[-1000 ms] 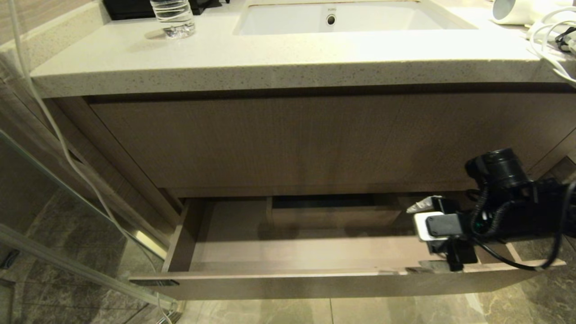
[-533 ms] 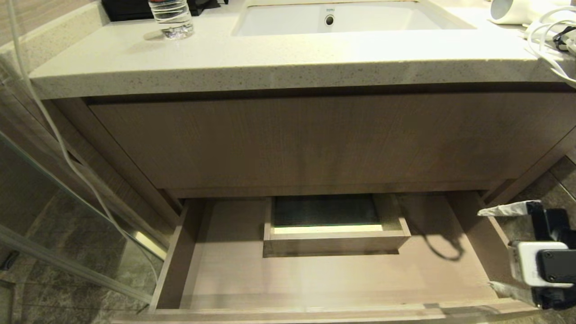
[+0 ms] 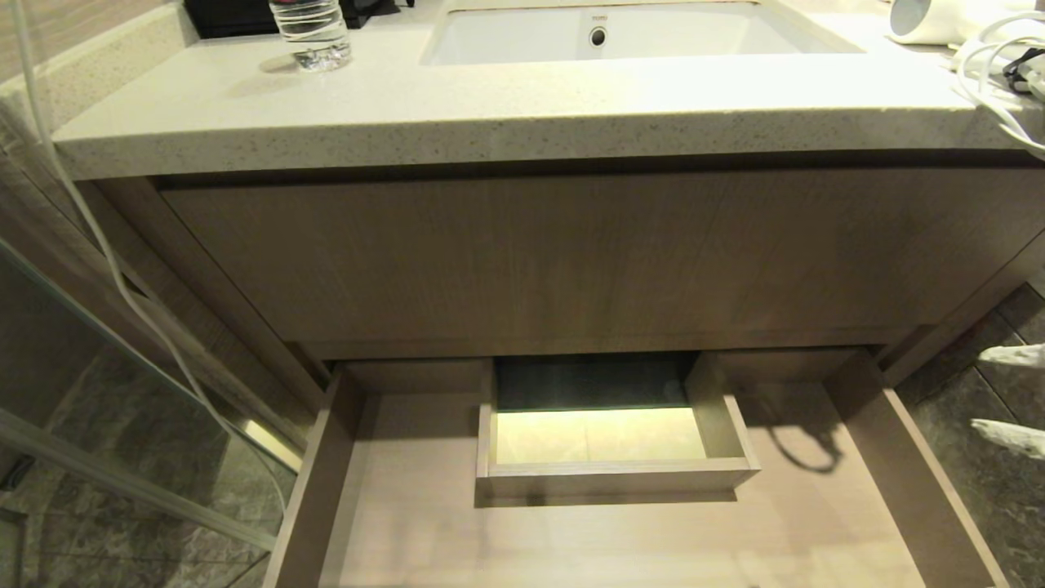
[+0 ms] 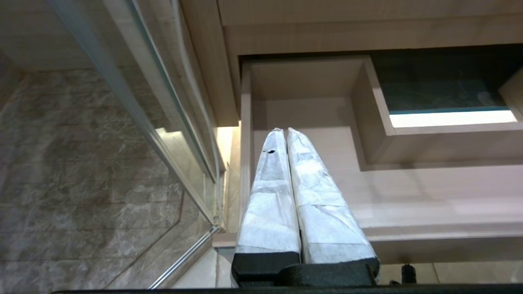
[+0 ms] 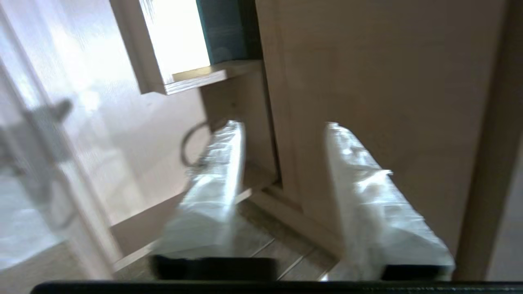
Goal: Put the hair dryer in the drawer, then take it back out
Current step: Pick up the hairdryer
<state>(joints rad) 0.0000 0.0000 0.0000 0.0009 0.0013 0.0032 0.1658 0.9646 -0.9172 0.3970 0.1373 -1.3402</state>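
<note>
wood drawer (image 3: 890,465) open, nothing in it; right claw (image 5: 282,163) open, holds nothing.

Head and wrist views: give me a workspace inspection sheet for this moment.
Surface: speckled countertop with a sink.
Job's things: drawer pulled out, nothing seen in it; hair dryer on the counter's right end.
Clutter: water bottle on the counter's left.
Claws: right claw open, empty, beside the drawer's right side; left claw shut, empty, over the drawer's left part.
Cables: white cord bundled by the dryer; thin white cable hanging at left.
Surroundings: glass panel, tiled floor.
</note>
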